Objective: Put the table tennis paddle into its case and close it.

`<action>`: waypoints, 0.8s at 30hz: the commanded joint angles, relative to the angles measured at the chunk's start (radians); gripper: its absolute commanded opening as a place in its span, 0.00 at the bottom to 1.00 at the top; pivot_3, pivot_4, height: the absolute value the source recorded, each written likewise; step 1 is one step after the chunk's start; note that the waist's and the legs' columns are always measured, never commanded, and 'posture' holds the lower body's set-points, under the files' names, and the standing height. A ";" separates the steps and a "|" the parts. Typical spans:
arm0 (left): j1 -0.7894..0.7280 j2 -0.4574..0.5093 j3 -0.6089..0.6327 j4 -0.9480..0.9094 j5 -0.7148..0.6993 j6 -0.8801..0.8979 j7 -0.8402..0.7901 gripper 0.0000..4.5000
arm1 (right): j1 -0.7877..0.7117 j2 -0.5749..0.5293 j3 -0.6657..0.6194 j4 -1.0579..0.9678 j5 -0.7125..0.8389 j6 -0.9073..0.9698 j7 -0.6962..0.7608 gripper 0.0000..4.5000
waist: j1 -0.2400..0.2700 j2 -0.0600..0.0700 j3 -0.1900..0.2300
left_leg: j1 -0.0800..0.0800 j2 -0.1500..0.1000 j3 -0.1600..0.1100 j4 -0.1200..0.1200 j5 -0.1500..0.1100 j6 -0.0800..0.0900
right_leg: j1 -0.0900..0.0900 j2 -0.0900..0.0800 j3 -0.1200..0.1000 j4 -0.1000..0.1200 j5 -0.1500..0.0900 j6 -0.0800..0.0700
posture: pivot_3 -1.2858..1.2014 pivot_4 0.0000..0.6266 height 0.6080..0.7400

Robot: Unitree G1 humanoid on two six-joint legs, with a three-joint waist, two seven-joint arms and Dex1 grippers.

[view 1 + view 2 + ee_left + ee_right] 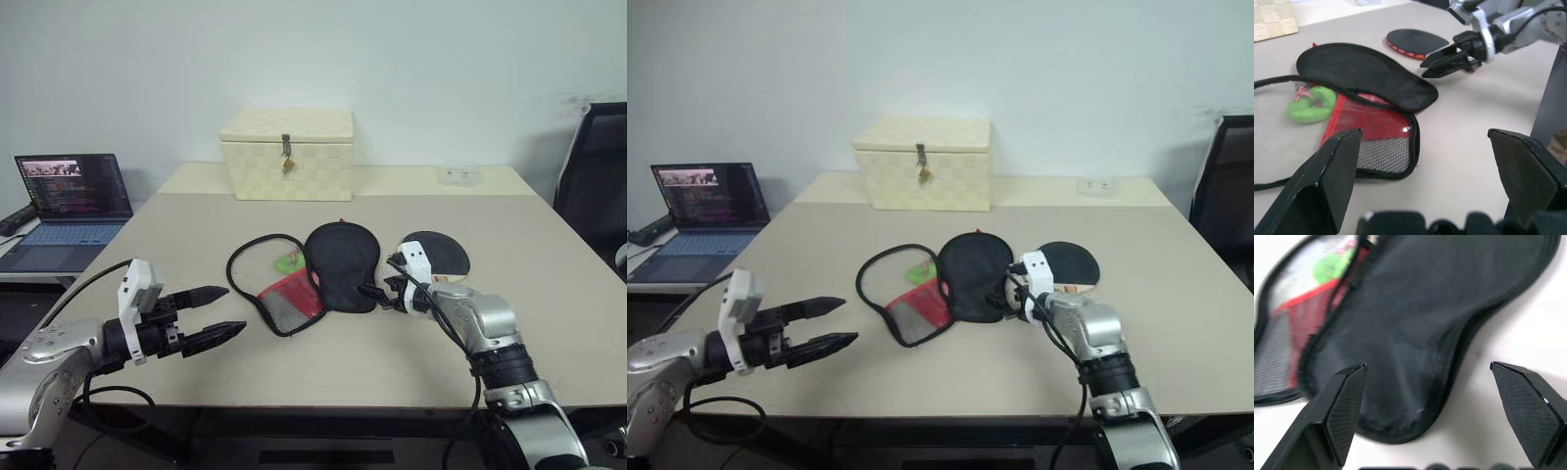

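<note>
The case (341,262) lies unzipped in the middle of the table, its black flap folded over to the right. Its red and mesh panel (289,299) faces up on the left, and a small green thing (288,262) lies inside. The table tennis paddle (441,257) lies flat just right of the case, its handle partly hidden behind my right wrist. My right gripper (377,292) is open and points at the flap's near narrow end (1415,396), with nothing held. My left gripper (233,310) hangs open and empty, left of the case.
A cream woven box (287,152) with a metal latch stands at the back of the table. A small clear object (458,175) sits at the back right. An open laptop (69,201) is on a side desk to the left, and a black chair (598,176) stands to the right.
</note>
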 commanded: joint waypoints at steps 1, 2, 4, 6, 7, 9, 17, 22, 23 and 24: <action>-0.012 0.024 0.015 0.012 0.018 -0.038 -0.031 1.00 | -0.050 0.036 -0.001 0.055 -0.015 -0.057 -0.012 0.98 | -0.001 0.000 0.000 | 0.000 0.000 0.000 0.000 0.000 0.000 | 0.000 0.000 0.000 0.000 0.000 0.000 | 0.52 0.24 1.00; -0.015 0.025 0.014 0.017 0.023 -0.042 -0.035 1.00 | -0.061 0.047 0.004 0.076 -0.018 -0.070 -0.008 0.98 | -0.001 0.000 0.000 | 0.000 0.000 0.000 0.000 0.000 0.000 | 0.000 0.000 0.000 0.000 0.000 0.000 | 0.52 0.24 1.00; -0.019 0.026 0.014 0.023 0.030 -0.045 -0.039 1.00 | -0.085 0.069 0.009 0.119 -0.021 -0.091 0.003 0.98 | -0.004 0.000 0.000 | 0.000 0.000 0.000 0.000 0.000 0.000 | 0.000 0.000 0.000 0.000 0.000 0.000 | 0.52 0.24 1.00; -0.020 0.025 0.014 0.021 0.033 -0.043 -0.040 1.00 | -0.108 0.087 0.013 0.160 -0.024 -0.114 0.011 0.98 | -0.007 0.000 0.000 | 0.000 0.000 0.000 0.000 0.000 0.000 | 0.000 0.000 0.000 0.000 0.000 0.000 | 0.52 0.24 1.00; -0.021 0.025 0.015 0.018 0.034 -0.041 -0.039 1.00 | -0.120 0.096 0.011 0.179 -0.025 -0.124 0.016 0.98 | -0.009 0.000 0.000 | 0.000 0.000 0.000 0.000 0.000 0.000 | 0.000 0.000 0.000 0.000 0.000 0.000 | 0.52 0.24 1.00; -0.021 0.026 0.019 0.015 0.035 -0.037 -0.037 1.00 | -0.152 0.121 -0.004 0.225 -0.019 -0.140 0.017 0.98 | -0.011 0.000 0.000 | 0.000 0.000 0.000 0.000 0.000 0.000 | 0.000 0.000 0.000 0.000 0.000 0.000 | 0.52 0.24 1.00; -0.022 0.031 0.028 -0.016 0.031 -0.020 -0.014 1.00 | -0.209 0.152 -0.075 0.335 -0.005 -0.180 -0.012 0.70 | -0.013 0.000 0.000 | 0.000 0.000 -0.001 -0.001 0.000 0.000 | 0.000 0.000 -0.001 0.000 0.000 -0.001 | 0.52 0.24 1.00; -0.056 0.041 0.018 0.004 0.035 -0.024 -0.020 1.00 | -0.194 0.136 -0.117 0.325 0.001 -0.152 -0.035 0.30 | -0.015 0.000 0.000 | 0.000 0.001 -0.001 -0.001 0.000 0.000 | -0.001 0.000 -0.001 0.000 0.001 -0.001 | 0.52 0.24 1.00; -0.065 0.043 0.014 0.014 0.038 -0.028 -0.024 1.00 | -0.189 0.132 -0.127 0.318 0.006 -0.141 -0.041 0.23 | -0.015 0.000 0.000 | 0.000 0.001 -0.001 -0.001 0.000 0.000 | -0.001 0.000 -0.001 0.000 0.001 -0.001 | 0.52 0.24 1.00; -0.081 0.045 0.006 0.028 0.043 -0.034 -0.030 1.00 | -0.180 0.124 -0.139 0.305 0.010 -0.128 -0.050 0.14 | -0.015 0.000 0.000 | 0.000 0.001 -0.001 -0.001 0.000 0.000 | -0.001 0.000 -0.001 0.000 0.001 -0.001 | 0.52 0.24 1.00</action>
